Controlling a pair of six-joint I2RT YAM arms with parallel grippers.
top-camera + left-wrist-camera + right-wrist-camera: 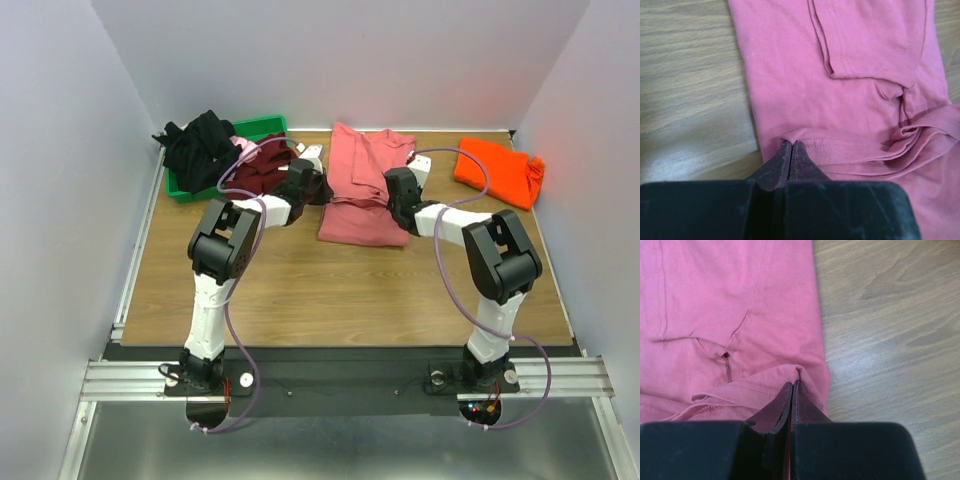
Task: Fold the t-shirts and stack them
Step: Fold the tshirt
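Wooden table [300,290], five t-shirts [360,190], one green bin [262,127]

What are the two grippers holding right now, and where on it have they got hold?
Both pinch the salmon-pink t-shirt by its stitched hem: the left gripper at one side edge, the right gripper at the other.
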